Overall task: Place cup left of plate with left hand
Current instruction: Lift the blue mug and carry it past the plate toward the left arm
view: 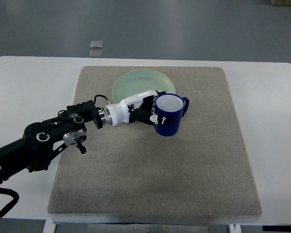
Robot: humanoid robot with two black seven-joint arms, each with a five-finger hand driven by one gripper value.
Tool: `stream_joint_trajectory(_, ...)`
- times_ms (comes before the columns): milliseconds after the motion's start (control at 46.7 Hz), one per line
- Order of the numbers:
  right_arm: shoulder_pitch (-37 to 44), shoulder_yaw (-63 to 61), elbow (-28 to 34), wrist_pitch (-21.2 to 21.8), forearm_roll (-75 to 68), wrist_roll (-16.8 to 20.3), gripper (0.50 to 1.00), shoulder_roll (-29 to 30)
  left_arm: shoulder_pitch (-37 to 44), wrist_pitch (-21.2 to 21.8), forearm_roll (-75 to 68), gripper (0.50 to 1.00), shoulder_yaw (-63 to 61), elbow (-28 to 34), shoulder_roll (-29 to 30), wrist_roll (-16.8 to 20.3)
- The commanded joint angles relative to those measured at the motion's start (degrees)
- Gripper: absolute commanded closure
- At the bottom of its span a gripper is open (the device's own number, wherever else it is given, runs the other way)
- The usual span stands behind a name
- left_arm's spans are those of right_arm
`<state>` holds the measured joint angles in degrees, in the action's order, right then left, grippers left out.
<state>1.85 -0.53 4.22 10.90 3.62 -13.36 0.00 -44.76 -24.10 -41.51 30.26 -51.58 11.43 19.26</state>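
A dark blue cup (169,116) with a white inside and a handle pointing right is held over the grey mat, just right of and below the pale green plate (136,83). My left hand (153,110) reaches in from the lower left and has its white and black fingers wrapped around the cup's left side. The hand lies over the plate's near edge and hides part of it. The right arm does not show.
The grey mat (184,165) covers most of the white table (29,87). Two small grey squares (96,48) lie on the floor beyond the table's far edge. Bare mat stretches left of the plate, under my forearm.
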Motion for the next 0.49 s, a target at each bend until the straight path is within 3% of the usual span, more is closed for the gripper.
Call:
stream_joint_trajectory(0,0.00,0.00,0.00,0.00,-0.02,0.00,0.568,0.00,-1.03,1.07,0.03,0.804,2.25,0.07,0.52,-0.01)
stream_joint_trajectory(193,0.00,0.00,0.00,0.00,-0.02,0.00,0.568,0.00,-2.00,4.15,0.29,0.787,7.79,2.62,4.04,-0.01)
stream_joint_trajectory(471,0.00,0.00,0.00,0.00,-0.02,0.00,0.568,0.00,-1.39,3.80,0.47,0.778,11.75,8.77,9.49,0.78)
